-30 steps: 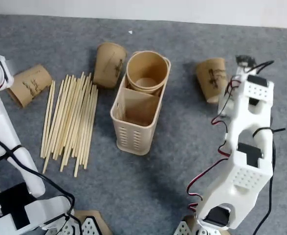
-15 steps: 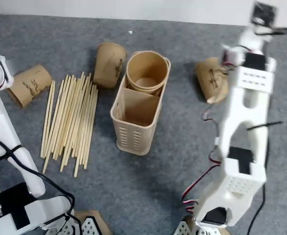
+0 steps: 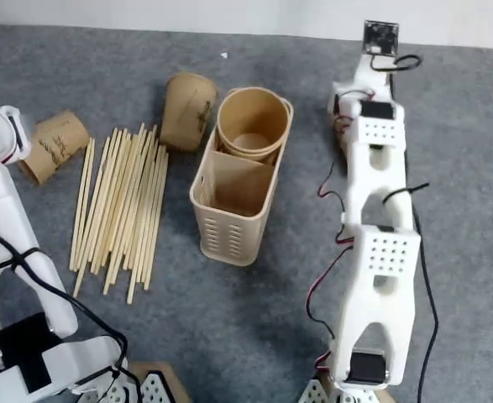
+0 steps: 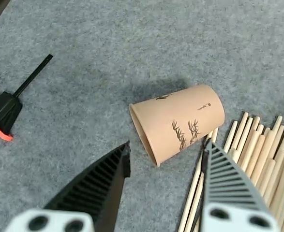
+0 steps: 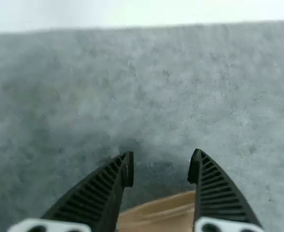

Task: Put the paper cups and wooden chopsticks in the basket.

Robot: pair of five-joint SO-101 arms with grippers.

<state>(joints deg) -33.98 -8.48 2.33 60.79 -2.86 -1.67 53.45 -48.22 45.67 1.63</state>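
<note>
Tan paper cup [image 4: 178, 123] with dark leaf sprigs; beige perforated basket [image 3: 229, 235]; grey mat [image 3: 254, 336].

Prob. a robotics lab bench: grey felt tabletop [image 3: 271, 319], blk/orange clamp [image 4: 1, 113], plain white wall [image 3: 229, 13] behind.

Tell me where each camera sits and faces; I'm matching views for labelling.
High view: fixed overhead, looking down on basket, chopsticks, left cup, left arm and right arm.
Left wrist view: on the left arm, looking down past the open left gripper at the left cup.
Right wrist view: on the right arm, looking past the open right gripper over carpet; right cup edge under it.
Shared: high and left wrist views both show left cup and chopsticks.
</note>
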